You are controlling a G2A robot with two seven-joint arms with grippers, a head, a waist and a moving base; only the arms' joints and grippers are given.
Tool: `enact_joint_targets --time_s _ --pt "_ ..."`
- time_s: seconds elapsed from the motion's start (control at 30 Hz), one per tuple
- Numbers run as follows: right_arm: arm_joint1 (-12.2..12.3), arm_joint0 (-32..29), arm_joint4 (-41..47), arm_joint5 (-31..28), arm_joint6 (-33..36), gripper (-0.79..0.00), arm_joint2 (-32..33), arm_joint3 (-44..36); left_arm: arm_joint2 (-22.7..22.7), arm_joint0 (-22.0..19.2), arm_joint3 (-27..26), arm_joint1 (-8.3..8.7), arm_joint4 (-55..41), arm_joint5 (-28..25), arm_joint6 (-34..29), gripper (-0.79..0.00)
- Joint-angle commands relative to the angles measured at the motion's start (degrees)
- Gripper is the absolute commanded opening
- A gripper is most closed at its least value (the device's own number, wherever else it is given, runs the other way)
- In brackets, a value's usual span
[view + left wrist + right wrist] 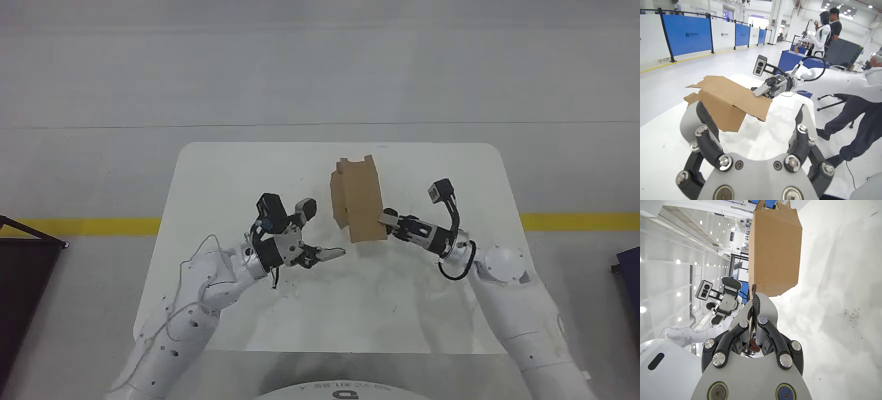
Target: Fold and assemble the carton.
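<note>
- Carton partly opened, on the white table, around its middle.
- Right gripper clamped tight on the carton's edge.
- Left gripper near the carton, fingers spread apart, not touching it.

The left claw gapes before the carton, whose far edge the right claw pinches.
</note>
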Motion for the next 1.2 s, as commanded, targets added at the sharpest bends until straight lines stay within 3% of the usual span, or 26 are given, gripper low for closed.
enact_joint_targets --time_s 0.0,0.07,0.2,0.23,0.27,0.43,0.57,0.8,0.93,1.17 --pt "0.03 -0.32 0.1 -0.76 -0.07 -0.785 -0.04 -0.36 0.0 0.04 -0.01 0.0 0.66 0.06 -0.02 0.0" --pt "0.07 -0.51 0.03 -1.31 -0.07 -0.785 -0.09 -0.65 0.12 0.18 0.01 -0.04 0.02 0.14 0.26 0.0" --pt "0.16 -0.7 -0.37 -2.23 -0.18 -0.785 -0.18 -1.01 2.8 0.05 2.76 -0.54 -12.14 -0.25 -3.52 -0.025" --pt "0.19 -0.74 -0.31 -2.32 -0.15 -0.785 -0.2 -1.03 3.38 -0.08 3.41 -0.69 -16.5 0.2 -4.81 -0.286" --pt "0.21 -0.76 -0.28 -2.44 -0.26 -0.785 -0.17 -1.03 4.1 -0.19 4.15 -0.83 -21.58 0.25 -6.42 -0.428" --pt "0.33 -0.88 -0.37 -3.12 -0.24 -0.785 -0.22 -1.37 5.41 -2.23 5.72 -0.82 -35.25 1.5 -15.62 -0.579" --pt "0.4 -1.03 -0.82 -3.39 -0.41 -0.785 -0.47 -1.86 6.07 -2.76 6.83 -0.74 -40.03 2.85 -19.67 -0.668" --pt "0.51 -1.18 -1.23 -3.6 -0.72 -0.785 -0.95 -2.56 7.57 -4.04 7.73 -0.66 -43.22 3.47 -24.66 -0.683" --pt "0.54 -1.1 -1.68 -3.54 -0.85 -0.785 -1.52 -2.74 8.39 -4.42 8.31 -0.74 -45.2 2.6 -25.21 -0.785" --pt "0.56 -0.8 -2.41 -3.38 -1.27 -0.785 -2.53 -3.15 9.44 -5.58 9.88 -0.84 -46.56 2.08 -25.94 -0.785"
